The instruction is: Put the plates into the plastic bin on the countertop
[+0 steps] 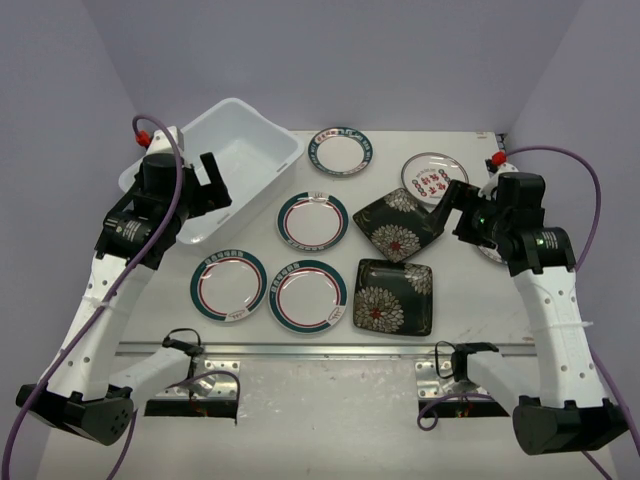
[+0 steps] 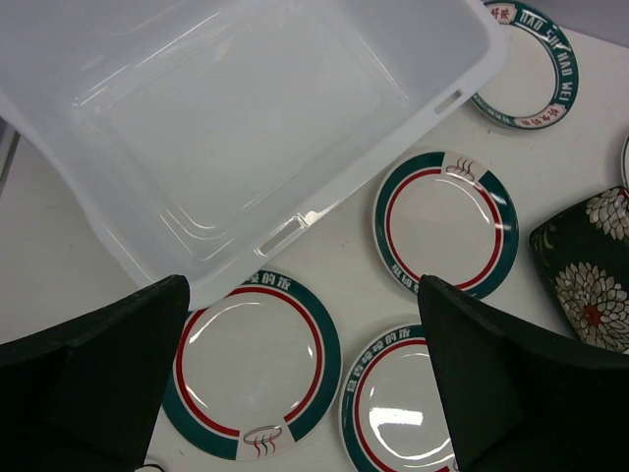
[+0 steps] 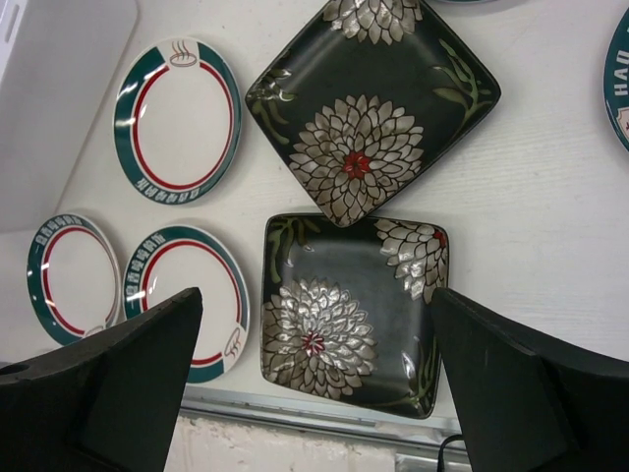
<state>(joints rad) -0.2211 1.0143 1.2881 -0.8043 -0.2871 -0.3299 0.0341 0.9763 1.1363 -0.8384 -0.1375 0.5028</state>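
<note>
The plastic bin [image 1: 215, 160] stands tilted at the back left and looks bare inside in the left wrist view [image 2: 295, 231]. Several teal-and-red ringed plates [image 1: 312, 220] lie on the countertop [image 1: 470, 310], with two black flowered square plates [image 1: 394, 296] and a red-character plate [image 1: 434, 178]. My left gripper [image 1: 205, 185] is open and empty, above the bin's near edge and a ringed plate [image 2: 251, 364]. My right gripper [image 1: 450, 215] is open and empty, hovering over a black square plate [image 3: 344, 310].
A metal rail [image 1: 320, 350] runs along the near edge of the countertop, also in the right wrist view [image 3: 314, 413]. Another round plate [image 1: 492, 252] is partly hidden under the right arm. Purple walls close in the back and sides.
</note>
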